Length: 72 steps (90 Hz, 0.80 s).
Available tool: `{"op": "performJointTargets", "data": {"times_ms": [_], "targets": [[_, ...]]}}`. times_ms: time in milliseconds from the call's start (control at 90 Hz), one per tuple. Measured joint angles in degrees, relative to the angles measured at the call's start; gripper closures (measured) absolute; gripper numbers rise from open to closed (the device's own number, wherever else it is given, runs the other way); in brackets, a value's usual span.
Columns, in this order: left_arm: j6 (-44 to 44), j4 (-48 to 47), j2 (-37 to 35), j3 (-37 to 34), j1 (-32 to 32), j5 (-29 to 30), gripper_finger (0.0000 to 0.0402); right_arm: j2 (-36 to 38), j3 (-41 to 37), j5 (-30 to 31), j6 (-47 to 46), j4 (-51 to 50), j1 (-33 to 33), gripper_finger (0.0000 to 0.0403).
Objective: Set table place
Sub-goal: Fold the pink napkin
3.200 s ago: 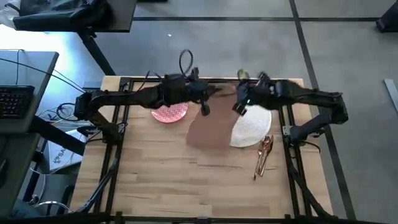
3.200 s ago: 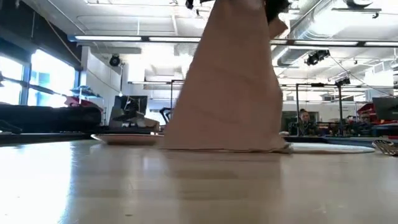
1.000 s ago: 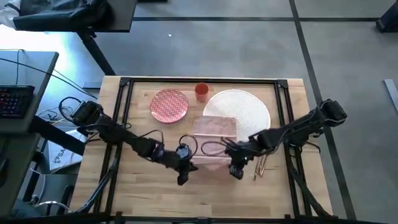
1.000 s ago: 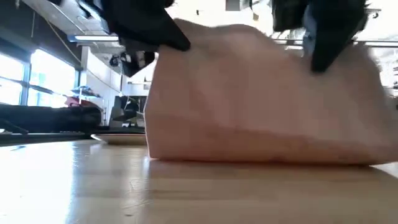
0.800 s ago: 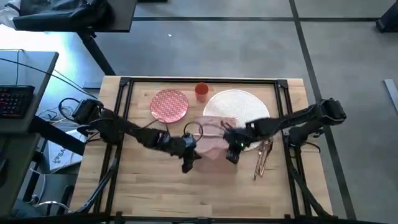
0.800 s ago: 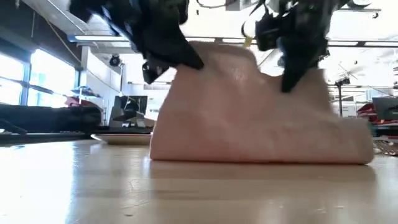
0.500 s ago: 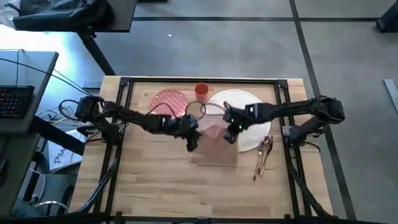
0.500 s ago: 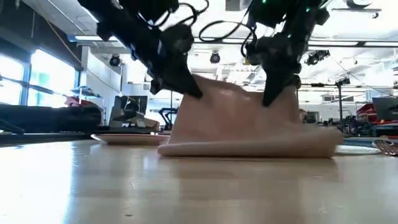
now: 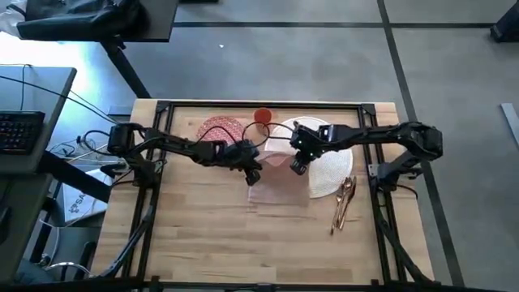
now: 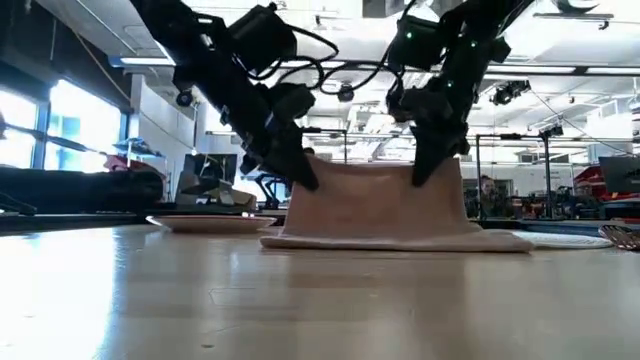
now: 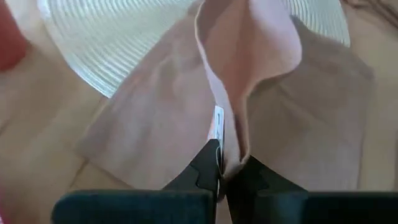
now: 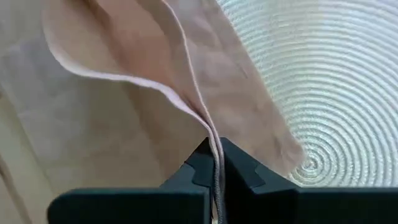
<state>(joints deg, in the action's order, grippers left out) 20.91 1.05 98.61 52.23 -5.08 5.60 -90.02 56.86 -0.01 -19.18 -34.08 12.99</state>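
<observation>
While each pincer, left [image 9: 253, 174] and right [image 9: 297, 166], is clamped on a napkin [image 9: 280, 188] corner mid-worktop [image 9: 203, 235], overlapping the placemat [image 9: 332, 166], uneven release could, I reckon, leave the fold crooked.

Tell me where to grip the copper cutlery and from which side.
Grip the copper cutlery across its slim handles near mid-length, coming straight down from above. It lies flat on the table, right of the placemat, handles running lengthwise toward the near edge, so closing the end effector across their width looks safest.
</observation>
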Motion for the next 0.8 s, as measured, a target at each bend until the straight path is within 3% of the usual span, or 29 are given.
{"op": "performJointTargets", "data": {"times_ms": [122, 344, 800], "targets": [[1.7, 0.2, 0.5, 0.0, 0.0, 1.2, 0.0402, -1.9, 0.0, 1.6, 0.0, 0.5, 0.0, 0.0403], [8.3, -1.5, 0.7, 0.0, -0.1, 9.8, 0.0398, -2.7, 0.0, 6.5, -0.2, 0.7, 0.0, 0.0393], [12.0, -3.3, 0.6, 0.0, -0.9, 10.4, 0.0288, 0.8, 0.0, 12.1, -1.5, -1.0, 0.0, 0.0263]]}}
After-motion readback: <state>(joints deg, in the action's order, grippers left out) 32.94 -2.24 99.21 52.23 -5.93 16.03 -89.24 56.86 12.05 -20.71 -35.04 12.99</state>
